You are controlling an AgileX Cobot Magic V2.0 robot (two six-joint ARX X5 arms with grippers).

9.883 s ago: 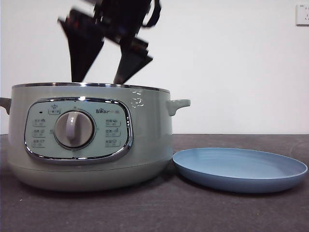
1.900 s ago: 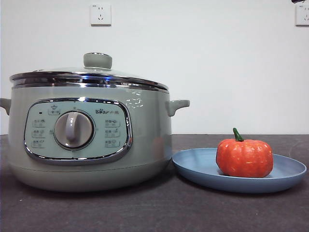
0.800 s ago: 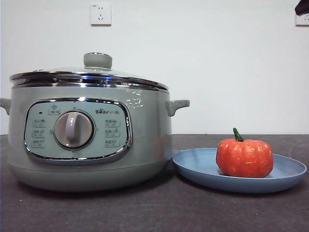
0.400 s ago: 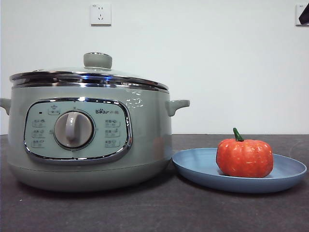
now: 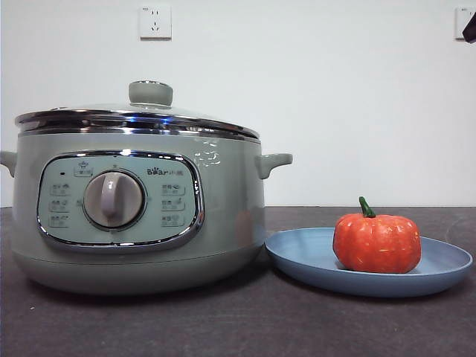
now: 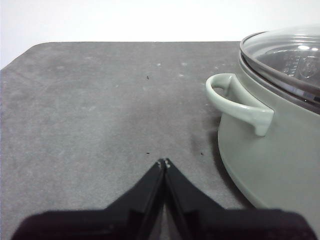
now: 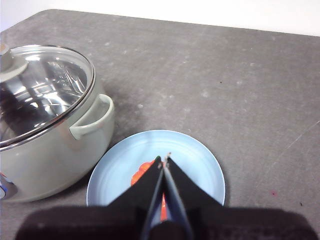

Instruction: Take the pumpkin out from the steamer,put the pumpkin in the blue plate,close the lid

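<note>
The pumpkin (image 5: 376,243) sits in the blue plate (image 5: 306,256), below and to the left of the closed, empty right gripper (image 7: 164,160). It looks light and rigid, best grasped across its ribs. The left gripper (image 6: 164,163), also closed, waits beside the steamer (image 6: 270,150), whose lid (image 5: 137,115) is on.

The right pincer (image 7: 165,159) hides most of the pumpkin (image 7: 142,172) (only orange slivers show).

A dark grey table (image 5: 223,327) with a matte surface meets a plain white wall (image 5: 335,111). Two white wall sockets (image 5: 155,21) are mounted high on the wall.
</note>
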